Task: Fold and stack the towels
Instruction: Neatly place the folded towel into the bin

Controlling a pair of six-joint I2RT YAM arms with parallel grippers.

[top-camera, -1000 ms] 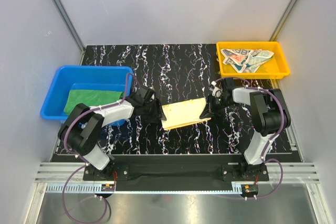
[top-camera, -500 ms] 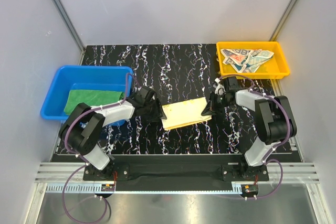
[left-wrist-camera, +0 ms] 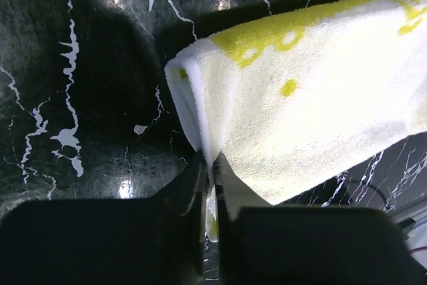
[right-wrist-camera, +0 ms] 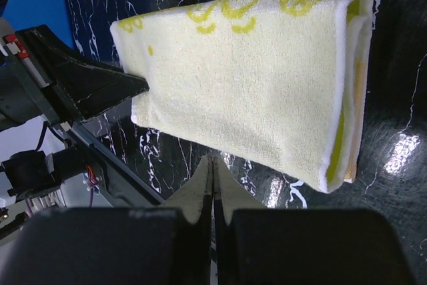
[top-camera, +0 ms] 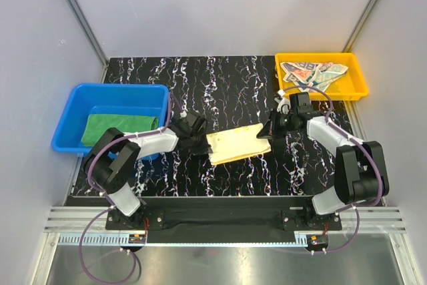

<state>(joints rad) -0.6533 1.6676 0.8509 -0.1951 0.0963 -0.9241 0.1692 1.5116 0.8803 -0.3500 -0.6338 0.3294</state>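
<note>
Left end effector (left-wrist-camera: 212, 162) pinches the yellow towel (top-camera: 239, 144) closed, right end effector is shut and empty above it; best lifted evenly, so the fold holds.

Top view high, looking down on table (top-camera: 227, 85), wrist views close, opposed, all sharing yellow towel (top-camera: 237, 145)
</note>
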